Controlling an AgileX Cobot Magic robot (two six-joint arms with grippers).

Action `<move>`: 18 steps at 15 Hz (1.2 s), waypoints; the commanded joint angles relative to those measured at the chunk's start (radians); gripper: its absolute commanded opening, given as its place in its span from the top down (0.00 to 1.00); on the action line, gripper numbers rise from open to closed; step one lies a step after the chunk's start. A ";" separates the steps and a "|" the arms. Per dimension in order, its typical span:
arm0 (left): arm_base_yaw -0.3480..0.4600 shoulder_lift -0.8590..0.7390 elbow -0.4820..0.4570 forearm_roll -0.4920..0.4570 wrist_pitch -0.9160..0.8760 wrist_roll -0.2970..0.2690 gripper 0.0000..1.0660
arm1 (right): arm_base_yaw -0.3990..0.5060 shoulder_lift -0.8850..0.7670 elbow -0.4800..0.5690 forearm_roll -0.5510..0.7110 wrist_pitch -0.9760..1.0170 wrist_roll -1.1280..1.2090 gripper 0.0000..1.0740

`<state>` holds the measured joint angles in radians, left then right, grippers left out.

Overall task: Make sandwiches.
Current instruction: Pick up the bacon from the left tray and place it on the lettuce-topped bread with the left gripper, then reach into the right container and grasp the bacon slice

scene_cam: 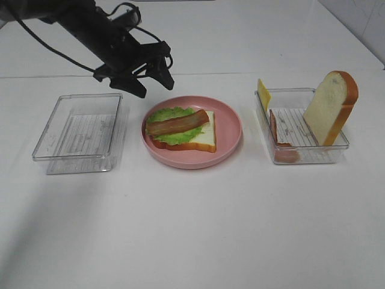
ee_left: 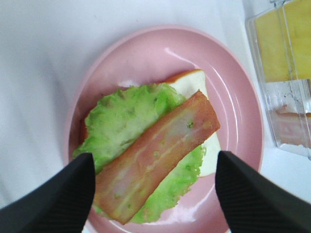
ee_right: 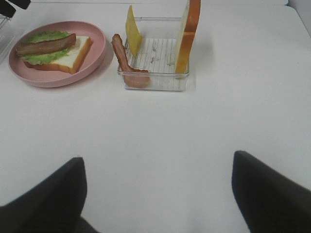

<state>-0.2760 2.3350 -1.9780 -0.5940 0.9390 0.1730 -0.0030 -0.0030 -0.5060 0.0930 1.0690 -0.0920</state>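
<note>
The sandwich stack point(scene_cam: 180, 127) lies on a round pink plate point(scene_cam: 231, 129): a white bread slice point(ee_left: 192, 82), green lettuce point(ee_left: 121, 121) and a bacon strip point(ee_left: 160, 155) on top. My left gripper point(scene_cam: 153, 86) is open and empty, hovering above the plate's far left side; in the left wrist view point(ee_left: 155, 194) its jaws stand wide on either side of the stack. My right gripper point(ee_right: 155, 194) is open and empty over bare table, well short of the right tray; it is out of the exterior view.
A clear tray point(scene_cam: 304, 158) right of the plate holds an upright bread slice point(scene_cam: 331, 108), a yellow cheese slice point(scene_cam: 263, 93) and a reddish strip point(scene_cam: 283, 147). An empty clear tray point(scene_cam: 78, 126) stands left of the plate.
</note>
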 commanded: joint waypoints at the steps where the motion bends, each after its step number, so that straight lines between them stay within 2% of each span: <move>1: 0.002 -0.149 -0.010 0.243 0.090 -0.009 0.37 | -0.006 -0.012 0.003 0.006 -0.009 -0.005 0.27; 2: 0.002 -0.199 -0.010 0.313 0.130 -0.036 0.37 | -0.006 -0.012 0.003 0.006 -0.009 -0.005 0.27; 3: 0.002 -0.199 -0.010 0.313 0.130 -0.036 0.37 | -0.006 -0.012 0.003 0.006 -0.009 -0.005 0.27; 4: 0.002 -0.272 -0.010 0.413 0.210 -0.086 0.37 | -0.006 -0.012 0.003 0.006 -0.009 -0.005 0.27; 5: 0.002 -0.349 -0.009 0.470 0.283 -0.118 0.37 | -0.006 -0.012 0.003 0.006 -0.009 -0.005 0.27; 6: 0.002 -0.428 -0.009 0.503 0.349 -0.138 0.37 | -0.006 -0.012 0.003 0.006 -0.009 -0.005 0.27; 9: 0.002 -0.587 0.045 0.522 0.348 -0.141 0.37 | -0.006 -0.012 0.003 0.006 -0.009 -0.005 0.27; 11: 0.002 -0.730 0.155 0.532 0.348 -0.141 0.37 | -0.006 -0.012 0.003 0.006 -0.009 -0.005 0.27; 18: 0.002 -1.194 0.746 0.580 0.323 -0.167 0.37 | -0.006 -0.012 0.003 0.006 -0.009 -0.005 0.27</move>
<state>-0.2740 1.0910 -1.1560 -0.0170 1.2150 0.0160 -0.0030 -0.0030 -0.5060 0.0930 1.0690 -0.0920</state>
